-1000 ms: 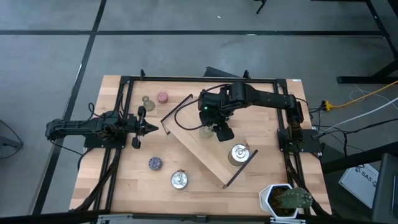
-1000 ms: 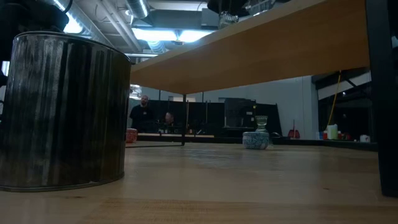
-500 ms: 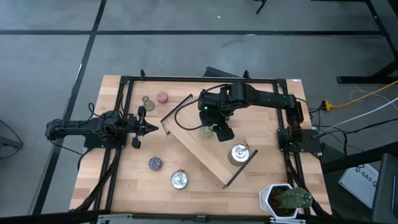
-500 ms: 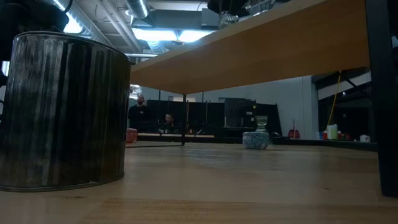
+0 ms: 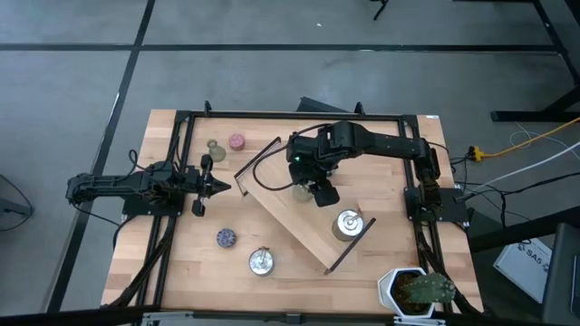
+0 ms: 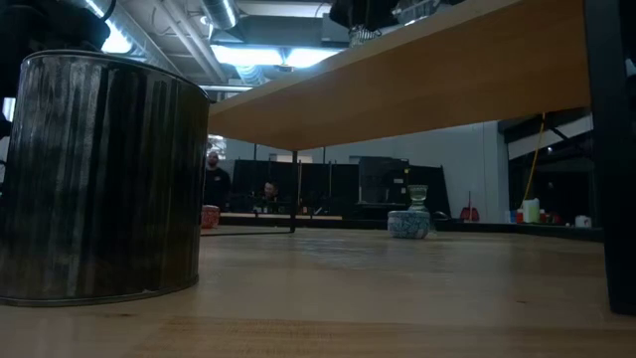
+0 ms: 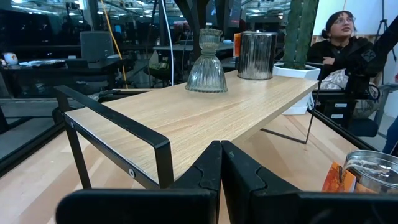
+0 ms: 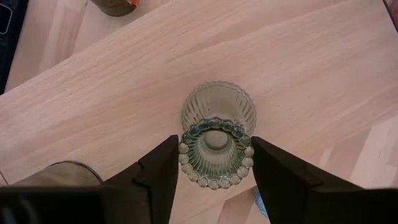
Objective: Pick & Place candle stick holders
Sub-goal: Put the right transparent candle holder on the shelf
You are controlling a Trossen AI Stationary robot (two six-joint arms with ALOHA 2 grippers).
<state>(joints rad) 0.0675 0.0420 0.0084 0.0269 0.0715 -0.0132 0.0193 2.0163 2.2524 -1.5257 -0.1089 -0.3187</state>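
Nothing much moved; right gripper (image 8: 214, 163) still sits over the green holder (image 8: 217, 127) on the tray (image 5: 304, 222), fingers spread either side of its beaded rim, not visibly pinching. Left gripper (image 5: 217, 186) stays clenched, empty, parked at the table's (image 5: 181, 263) left.

Two dark jointed arms (image 5: 381, 142) with black, blunt-tipped fingers (image 8: 158, 177) (small green light on one wrist)

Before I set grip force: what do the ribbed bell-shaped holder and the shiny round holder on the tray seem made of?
The ribbed bell-shaped holder looks like clear greenish glass: see-through, with a beaded rim. The shiny round holder looks like polished metal, with mirror-like streaked reflections; it could be plated.
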